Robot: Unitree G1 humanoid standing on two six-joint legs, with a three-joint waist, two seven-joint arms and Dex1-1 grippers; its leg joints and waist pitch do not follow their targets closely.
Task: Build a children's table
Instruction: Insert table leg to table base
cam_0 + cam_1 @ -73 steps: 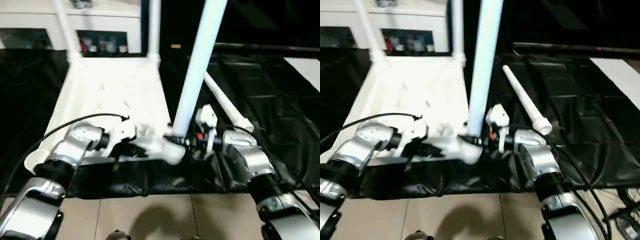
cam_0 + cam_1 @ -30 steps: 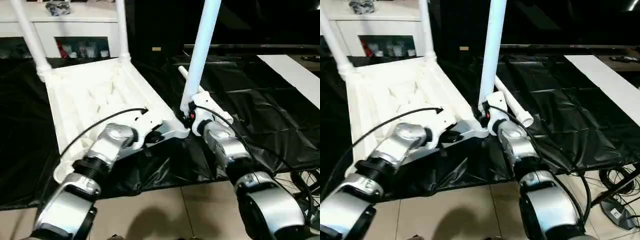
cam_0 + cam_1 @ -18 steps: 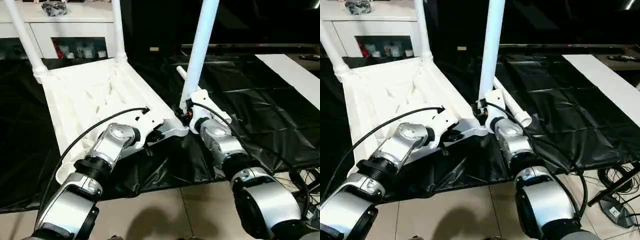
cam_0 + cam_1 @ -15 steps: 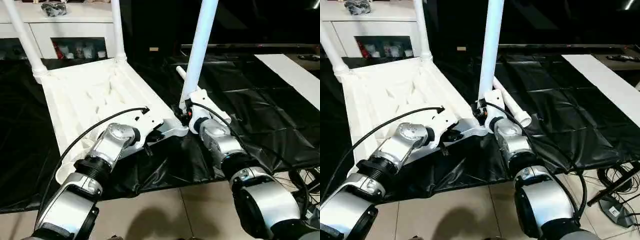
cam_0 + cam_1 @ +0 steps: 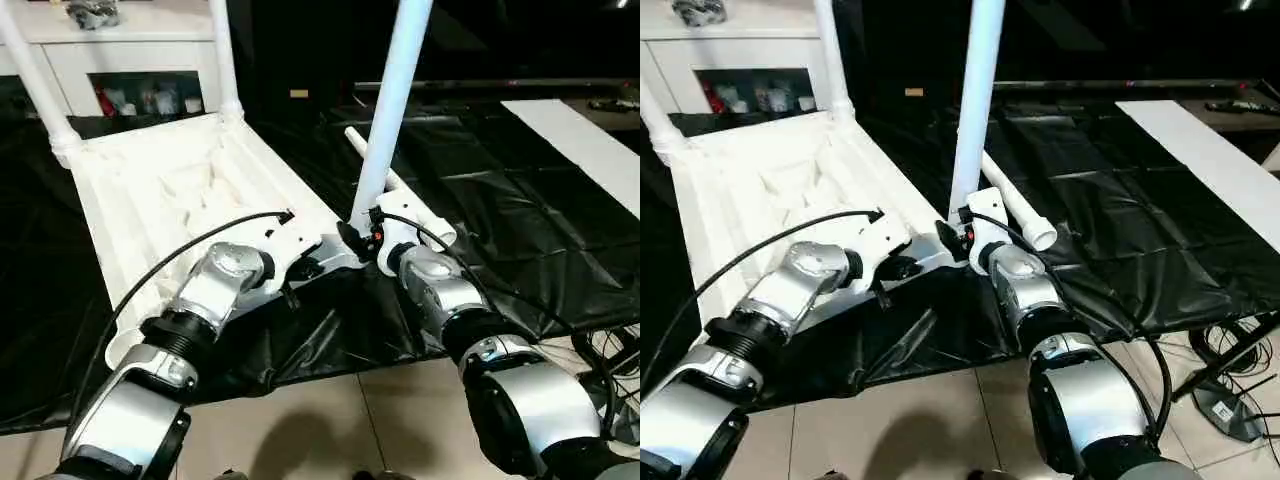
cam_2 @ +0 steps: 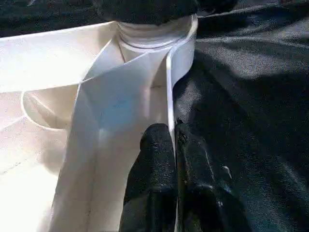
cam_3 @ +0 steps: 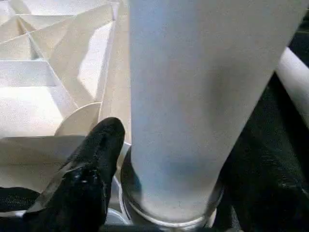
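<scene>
The children's table top (image 5: pixel 130 200) lies upside down on a black sheet. Two white legs (image 5: pixel 222 60) (image 5: pixel 35 80) stand in its far corner sockets. A third leg (image 5: pixel 395 90) stands upright in the near right socket. My right gripper (image 5: pixel 362 232) is at that leg's base, open, with a black finger (image 7: pixel 96 159) just off its side. My left gripper (image 6: pixel 175 135) is shut on the table top's raised rim (image 6: pixel 169 82) next to the same socket. Beyond the upright leg, a fourth leg (image 5: pixel 1015 205) lies loose on the sheet.
A white cabinet with glass doors (image 5: pixel 130 60) stands behind the table top. The black sheet (image 5: pixel 520 200) spreads to the right, with a white board (image 5: pixel 580 140) at its far right. Tiled floor (image 5: pixel 330 430) is nearest me, with cables (image 5: pixel 1230 350) at the right.
My right gripper's fingers have spread apart off the upright leg's base. The left gripper keeps its pinch on the rim. The head view has shifted slightly.
</scene>
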